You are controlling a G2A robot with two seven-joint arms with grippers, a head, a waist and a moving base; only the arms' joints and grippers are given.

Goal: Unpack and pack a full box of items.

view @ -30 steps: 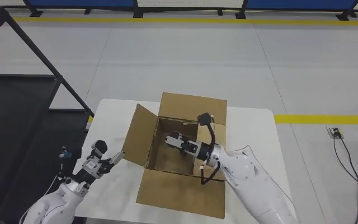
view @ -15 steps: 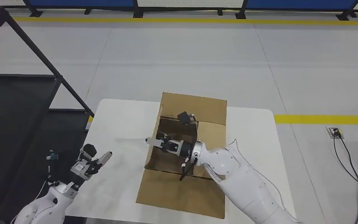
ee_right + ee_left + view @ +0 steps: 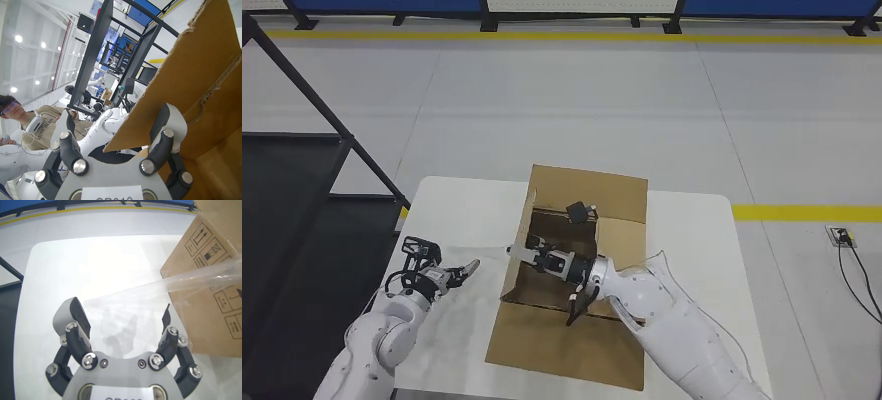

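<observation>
While hanging low over white table (image 3: 457, 215), left gripper (image 3: 458, 272) w/ fingers spread, open cardboard box (image 3: 564, 345) just beside it mid-table, right gripper (image 3: 518, 250) at box's left flap (image 3: 189, 72), fingers apart either side of flap, clear tape strip (image 3: 170, 281) stretched off box.

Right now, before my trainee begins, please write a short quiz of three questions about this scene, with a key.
1. True or false: the left tool is shut.
2. Multiple choice: the right tool is A) shut on a bottle, B) open at a flap of the cardboard box, C) down on the floor.
3. Fill in: the box stands on a ____ table.
Key: 1 false, it is open and holds nothing; 2 B; 3 white.
</observation>
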